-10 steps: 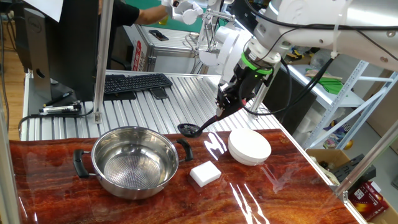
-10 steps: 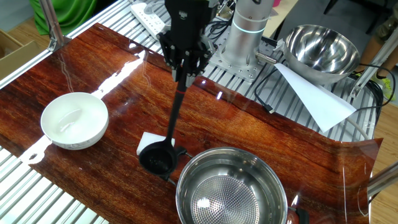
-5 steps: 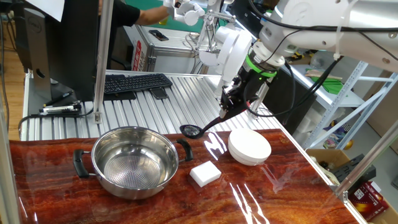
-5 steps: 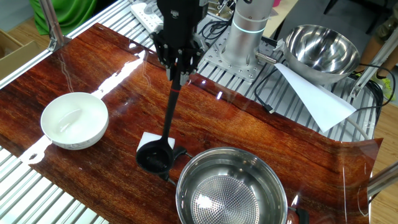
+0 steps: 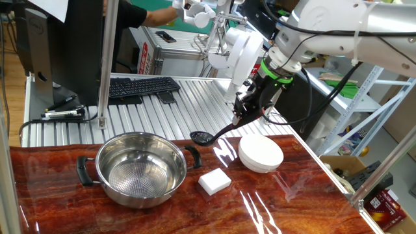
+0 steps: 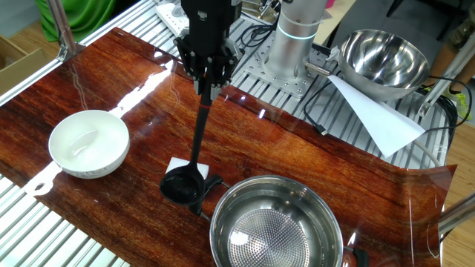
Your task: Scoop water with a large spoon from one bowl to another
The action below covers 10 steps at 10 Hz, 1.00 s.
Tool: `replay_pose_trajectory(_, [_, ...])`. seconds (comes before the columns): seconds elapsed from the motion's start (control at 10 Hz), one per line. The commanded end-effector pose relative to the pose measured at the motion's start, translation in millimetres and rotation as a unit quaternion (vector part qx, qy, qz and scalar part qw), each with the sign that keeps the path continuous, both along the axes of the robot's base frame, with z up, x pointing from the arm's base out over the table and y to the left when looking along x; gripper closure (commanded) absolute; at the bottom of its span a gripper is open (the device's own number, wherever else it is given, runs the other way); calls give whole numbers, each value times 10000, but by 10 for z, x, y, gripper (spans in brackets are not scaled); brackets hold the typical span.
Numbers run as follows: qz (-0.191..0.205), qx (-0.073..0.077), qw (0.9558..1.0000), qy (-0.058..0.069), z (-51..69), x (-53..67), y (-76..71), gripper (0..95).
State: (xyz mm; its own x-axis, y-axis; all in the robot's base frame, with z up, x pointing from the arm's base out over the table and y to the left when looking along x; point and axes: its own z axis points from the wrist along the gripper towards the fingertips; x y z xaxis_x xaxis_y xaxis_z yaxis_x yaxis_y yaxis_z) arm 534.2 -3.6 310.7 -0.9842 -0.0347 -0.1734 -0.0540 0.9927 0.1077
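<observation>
Gripper (image 6: pixel 207 81) jaws clamped on top end of ladle (image 6: pixel 194 156) handle. Handle runs steeply down from jaws; cup hangs just outside steel pot (image 6: pixel 276 226) rim, probably clear of tabletop, hard to judge. White bowl (image 6: pixel 88 143) lies well off on cup's other side, away from pot.

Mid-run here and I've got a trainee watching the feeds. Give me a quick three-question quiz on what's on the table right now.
1. True or false: the gripper is shut on the ladle's handle.
2. Where is the ladle's cup? A) inside the steel pot B) over the white bowl C) in the air between pot and bowl, beside the pot's rim
3. Fill in: the small flat thing near the pot is a white ____.

Key: 1 true. 2 C. 3 block.
</observation>
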Motion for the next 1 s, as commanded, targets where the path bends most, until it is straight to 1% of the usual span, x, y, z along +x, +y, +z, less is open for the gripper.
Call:
replay_pose_trajectory(0.1, [27, 24, 10000, -10, -13, -24, -45, 950])
replay_pose_trajectory(0.4, [62, 30, 9999, -114, -38, -62, -121, 950])
replay_pose_trajectory(0.5, [61, 31, 9999, -117, -35, -72, -129, 950])
replay_pose_trajectory(0.7, [78, 7, 9998, -162, -29, -105, -156, 950])
replay_pose_trajectory(0.8, [84, 6, 9998, -168, -32, -111, -166, 950])
replay_pose_trajectory(1.0, [109, 12, 9997, -220, -45, -116, -187, 950])
